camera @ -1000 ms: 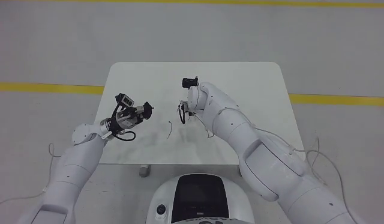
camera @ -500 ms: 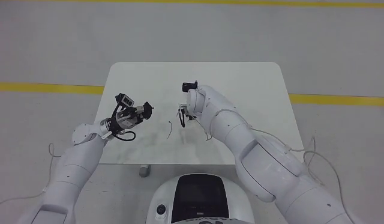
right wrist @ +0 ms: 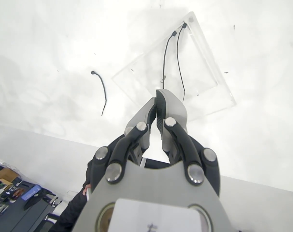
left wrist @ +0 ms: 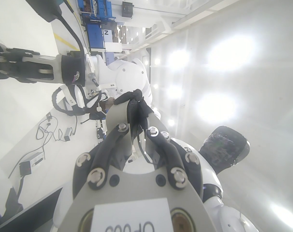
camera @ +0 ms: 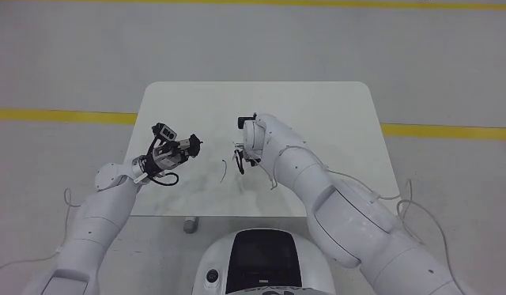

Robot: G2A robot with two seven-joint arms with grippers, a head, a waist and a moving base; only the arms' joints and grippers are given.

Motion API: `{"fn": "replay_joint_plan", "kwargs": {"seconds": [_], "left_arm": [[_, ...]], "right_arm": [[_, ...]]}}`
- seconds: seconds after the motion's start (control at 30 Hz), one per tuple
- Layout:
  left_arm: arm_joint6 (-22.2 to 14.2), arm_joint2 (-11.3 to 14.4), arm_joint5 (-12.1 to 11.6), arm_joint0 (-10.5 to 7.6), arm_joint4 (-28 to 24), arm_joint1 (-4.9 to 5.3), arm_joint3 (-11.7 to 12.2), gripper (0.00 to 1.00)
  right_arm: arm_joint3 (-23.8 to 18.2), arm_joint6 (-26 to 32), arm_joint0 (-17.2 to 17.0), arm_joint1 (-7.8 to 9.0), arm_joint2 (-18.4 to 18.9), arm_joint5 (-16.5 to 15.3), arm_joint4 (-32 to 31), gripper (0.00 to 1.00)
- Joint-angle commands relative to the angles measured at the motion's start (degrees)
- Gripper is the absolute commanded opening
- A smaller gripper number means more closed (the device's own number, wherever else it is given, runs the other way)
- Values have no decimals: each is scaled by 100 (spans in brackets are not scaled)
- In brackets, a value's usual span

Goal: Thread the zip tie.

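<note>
My left gripper (left wrist: 134, 106) pinches a zip tie (left wrist: 138, 141) aloft; my right gripper (right wrist: 156, 105), jaws pressed together, hangs over the clear tray (right wrist: 212, 56).

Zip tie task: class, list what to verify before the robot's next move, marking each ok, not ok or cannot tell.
1. Left hand shut on held zip tie: ok.
2. Right hand gripping anything: cannot tell; shut over the clear tray.
3. Two spare ties in tray: ok.
4. Loose tie on table, outside tray: ok.
5. Held tie threaded: cannot tell.
</note>
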Motion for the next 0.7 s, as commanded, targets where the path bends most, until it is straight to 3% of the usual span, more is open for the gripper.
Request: {"fn": "replay_joint_plan", "kwargs": {"seconds": [0.0,0.23,0.47,0.67], "left_arm": [[0,0,0,0,0,0,0,0],[0,0,0,0,0,0,0,0],[0,0,0,0,0,0,0,0],[0,0,0,0,0,0,0,0]], "right_arm": [[-8,36,-8,-2,0,0,-18,0],[-66,194,-42,11,-5,-27,-91,0],[42,-287,-4,45,143,0,15,4],[179,-521,29,5,191,0,-23,0]]}}
